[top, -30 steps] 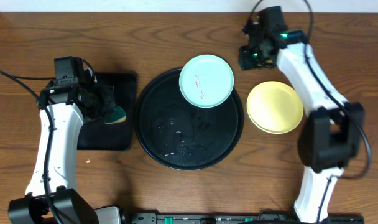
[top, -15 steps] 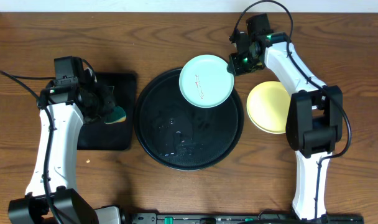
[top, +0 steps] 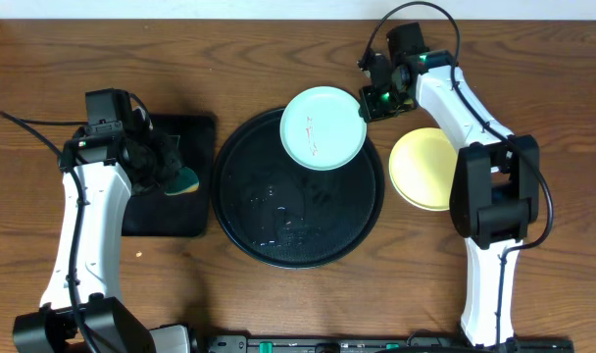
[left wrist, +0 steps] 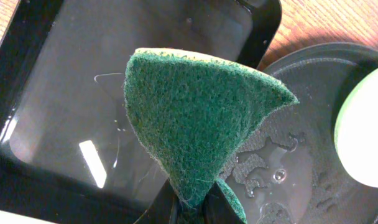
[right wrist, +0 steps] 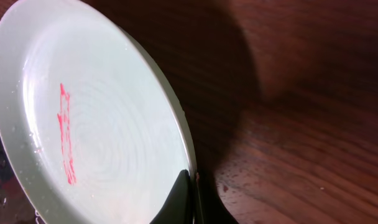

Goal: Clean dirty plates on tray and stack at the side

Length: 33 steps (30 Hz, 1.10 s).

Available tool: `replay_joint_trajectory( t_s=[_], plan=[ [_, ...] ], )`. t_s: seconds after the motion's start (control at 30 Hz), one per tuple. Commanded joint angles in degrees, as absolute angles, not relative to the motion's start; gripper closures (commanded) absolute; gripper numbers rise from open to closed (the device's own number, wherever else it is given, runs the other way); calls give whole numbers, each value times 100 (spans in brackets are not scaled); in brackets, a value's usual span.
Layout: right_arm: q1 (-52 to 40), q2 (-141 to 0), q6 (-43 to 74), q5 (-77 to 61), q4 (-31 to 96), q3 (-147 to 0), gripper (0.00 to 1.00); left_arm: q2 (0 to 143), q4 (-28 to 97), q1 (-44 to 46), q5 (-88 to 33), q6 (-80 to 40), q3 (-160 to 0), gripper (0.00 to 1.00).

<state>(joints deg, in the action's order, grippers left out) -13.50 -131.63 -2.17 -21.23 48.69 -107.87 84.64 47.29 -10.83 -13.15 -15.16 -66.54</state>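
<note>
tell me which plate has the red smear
The pale mint plate on the upper rim of the round black tray; the yellow plate on the table shows no smear.

No text, labels, brands, numbers or signs can be read in any view. Only mark: a thin red smear on the mint plate, left of the right pincer. It's a streak, not letters or digits.
</note>
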Motion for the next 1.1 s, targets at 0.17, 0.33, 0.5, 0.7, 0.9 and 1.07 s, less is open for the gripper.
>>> replay_joint_trajectory(
  t_s=[0.17, 0.33, 0.5, 0.7, 0.9, 1.07],
  plan=[
    [-1616, -13200, -110, -2279, 5166, -10803, 99, 8423, 4713, -1103, -1275, -1461, -6772, 92],
    [-1940, -13113, 395, -2279, 5719, -10803, 99, 8423, 4713, -1103, -1275, -1461, -6772, 93],
    [-2182, -13122, 558, -2276, 6202, -10753, 99, 8423, 4713, -1100, -1275, -1461, -6772, 92],
    [-2379, -13126, 624, -2276, 6119, -10344, 99, 8423, 4731, -910, -1273, -1461, -6772, 93],
    [-2499, -13126, 803, -2270, 5614, -9767, 99, 8423, 4731, -390, -1083, -1487, -6772, 93],
    [-2528, -13126, 875, -2252, 5415, -9583, 99, 8477, 4630, 259, -1083, -1553, -6772, 93]
  ],
)
